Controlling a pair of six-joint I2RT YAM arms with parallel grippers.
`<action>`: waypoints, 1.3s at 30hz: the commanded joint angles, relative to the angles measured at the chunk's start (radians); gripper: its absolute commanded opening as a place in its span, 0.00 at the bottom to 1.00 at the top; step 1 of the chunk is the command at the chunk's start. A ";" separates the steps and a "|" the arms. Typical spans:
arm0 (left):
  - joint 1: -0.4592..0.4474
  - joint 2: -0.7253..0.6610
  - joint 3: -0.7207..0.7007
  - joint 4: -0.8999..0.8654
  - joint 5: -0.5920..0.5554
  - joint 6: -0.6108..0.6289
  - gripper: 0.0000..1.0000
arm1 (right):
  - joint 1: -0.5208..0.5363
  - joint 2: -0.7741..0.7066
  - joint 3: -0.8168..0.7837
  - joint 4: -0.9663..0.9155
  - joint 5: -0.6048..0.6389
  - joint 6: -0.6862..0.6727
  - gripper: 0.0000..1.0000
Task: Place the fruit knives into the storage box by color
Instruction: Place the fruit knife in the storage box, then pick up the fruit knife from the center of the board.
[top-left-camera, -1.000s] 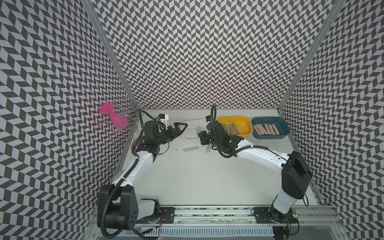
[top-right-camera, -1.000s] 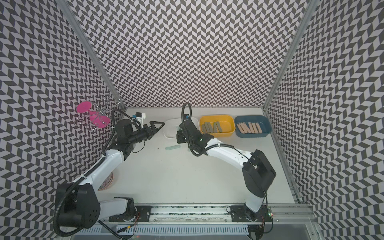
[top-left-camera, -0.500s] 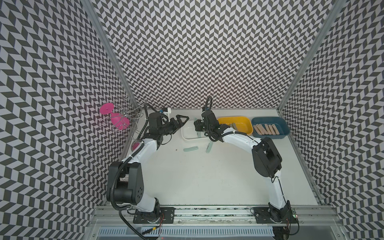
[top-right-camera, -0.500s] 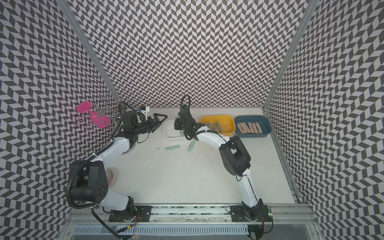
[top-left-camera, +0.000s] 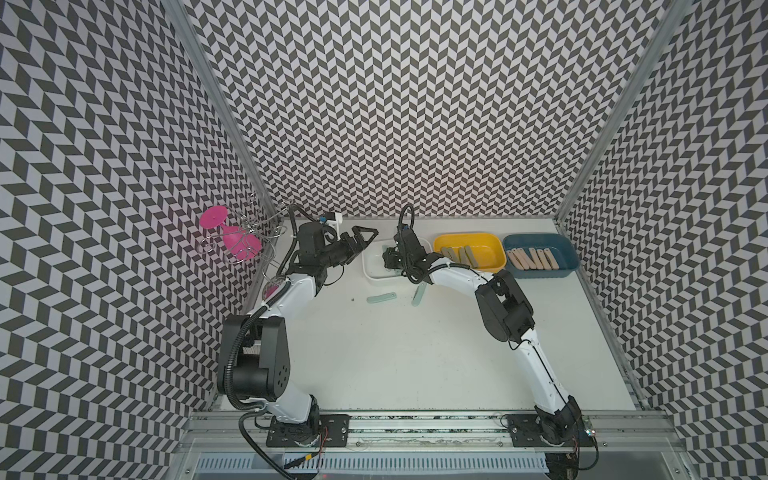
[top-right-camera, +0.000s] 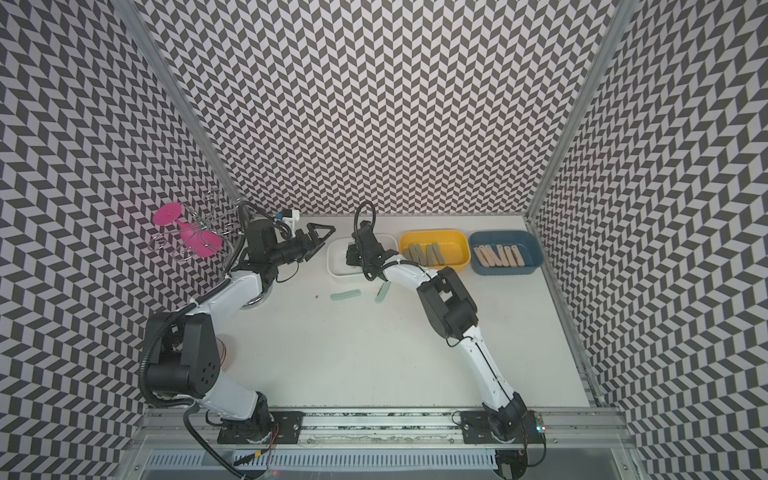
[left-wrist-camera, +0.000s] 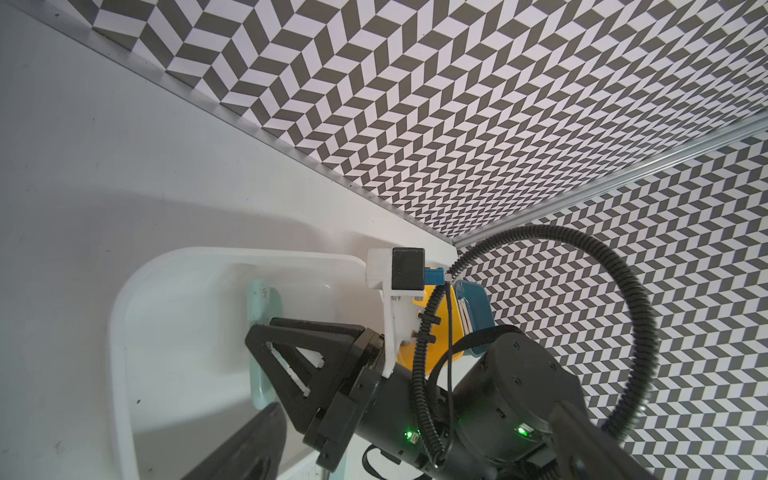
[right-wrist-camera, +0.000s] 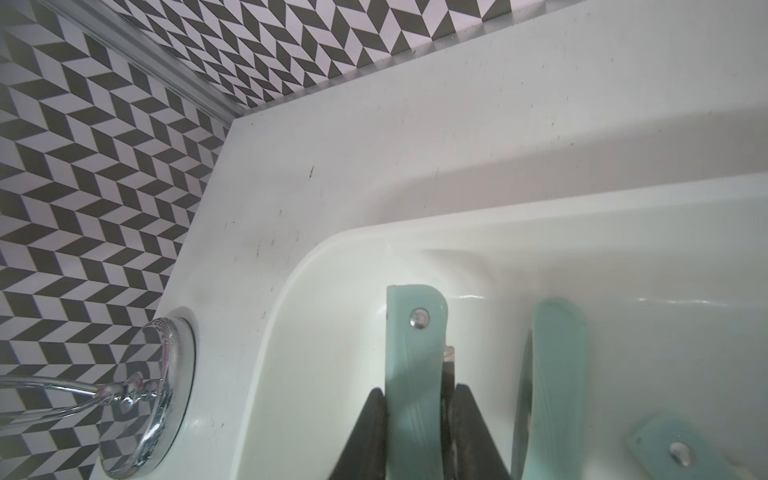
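Right gripper (right-wrist-camera: 419, 390) is now sitting inside the rim of the white box (top-left-camera: 366, 266), having come in from the open tabletop just in front of it over the last second. The right elbow is opening out. Left gripper (top-left-camera: 368, 237) is also shifting toward the far edge, now hanging by the box's far left corner. Right jaws are pinching narrow on a mint knife (right-wrist-camera: 415, 332), held on edge with its rivet end poking past the fingertips, low in the box. Can't tell whether it's touching the floor. Two stored mint knives (right-wrist-camera: 557, 374) are lying right beside it. Left jaws are standing wide with nothing in them, going by the left wrist view. White box is sitting along the far edge of the tabletop, left of centre. Yellow box (top-left-camera: 488, 251) with the grey-green knives (top-left-camera: 457, 254) and blue box (top-left-camera: 565, 255) with the peach knives (top-left-camera: 532, 259) are running from it toward the far right corner. My read: carry is done, mint drop-off is happening, release is next. Two loose mint knives (top-left-camera: 381, 297) are waiting on the tabletop just off the white box's near rim, so sorting is looking nearly finished. Watching clearance, since both grippers are crowding that one box.
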 joint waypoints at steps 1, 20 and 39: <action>0.004 0.014 0.012 0.043 0.014 -0.015 1.00 | -0.008 0.033 0.040 0.038 -0.002 0.008 0.23; 0.005 0.002 0.013 0.038 0.007 -0.022 1.00 | -0.014 0.121 0.146 -0.030 -0.013 -0.015 0.34; -0.033 -0.160 -0.077 -0.071 -0.044 0.037 1.00 | -0.013 -0.420 -0.315 0.028 -0.088 -0.080 0.41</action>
